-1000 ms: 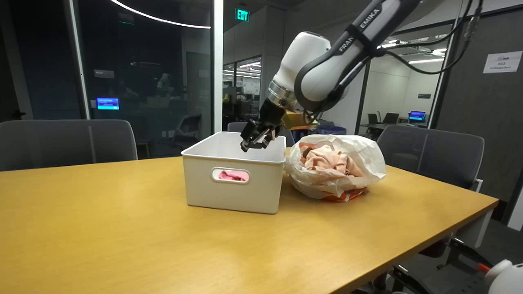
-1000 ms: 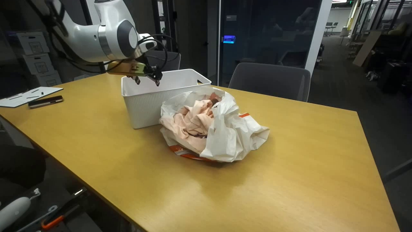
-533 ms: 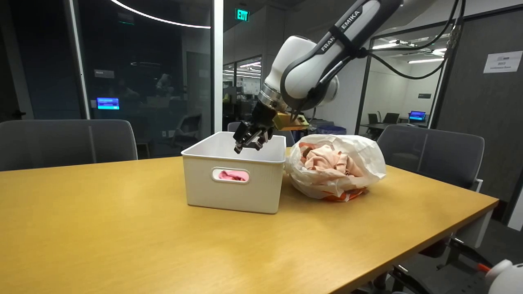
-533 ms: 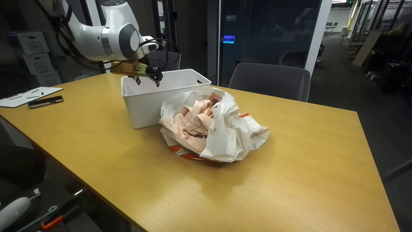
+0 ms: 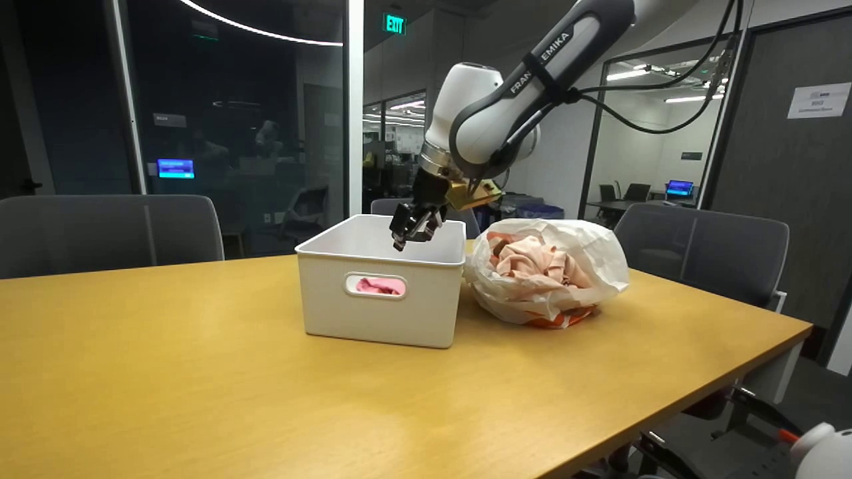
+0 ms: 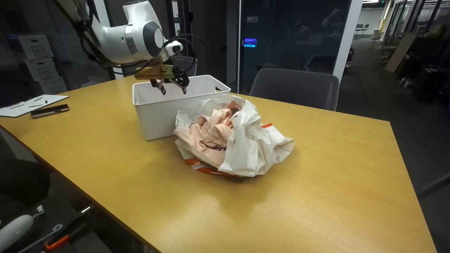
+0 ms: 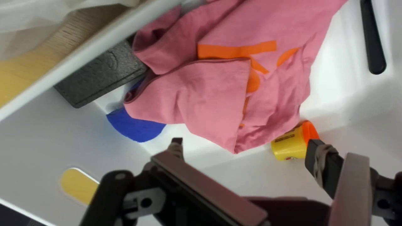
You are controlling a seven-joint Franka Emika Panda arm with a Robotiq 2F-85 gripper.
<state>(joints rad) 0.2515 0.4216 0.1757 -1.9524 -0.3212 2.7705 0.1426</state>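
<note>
Wrist view is showing the gripper (image 7: 245, 149) hovering over the box (image 7: 47, 135), fingers (image 7: 312, 153) standing wide apart; a pink cloth (image 7: 210, 97) and yellow tub (image 7: 286, 148) are lying inside the box.

Bkgd (image 5: 246, 100) dim, soft glare on tbl (image 6: 211, 214), gripper (image 7: 245, 147) blurry in wrist view.

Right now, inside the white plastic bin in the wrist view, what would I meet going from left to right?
Dark grey rectangular block → pink fabric with orange print → long thin black piece with a rounded end. A blue piece is at the fabric's lower left, a yellow tub at its lower right.
</note>
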